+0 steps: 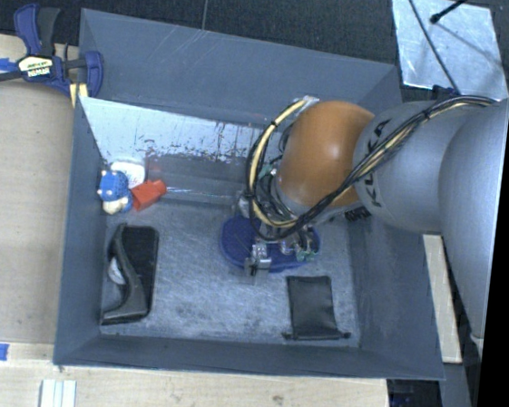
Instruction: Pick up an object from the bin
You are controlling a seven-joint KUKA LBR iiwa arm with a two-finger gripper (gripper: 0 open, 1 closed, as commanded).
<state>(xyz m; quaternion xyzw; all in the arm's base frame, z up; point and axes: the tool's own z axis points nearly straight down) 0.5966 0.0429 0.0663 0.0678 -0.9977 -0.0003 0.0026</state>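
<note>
My gripper (262, 261) is down near the middle of the bin floor, right on top of a flat, round blue thing (235, 239) that sticks out to its left. Below and to the right of the gripper a black rectangular block (312, 307) lies on the floor, apart from it.
At the left wall lie a small blue-and-white toy (117, 182) and an orange piece (148, 193) side by side. A black curved holder (133, 271) rests in the lower left corner. The arm with its orange cover and cables reaches in from the right.
</note>
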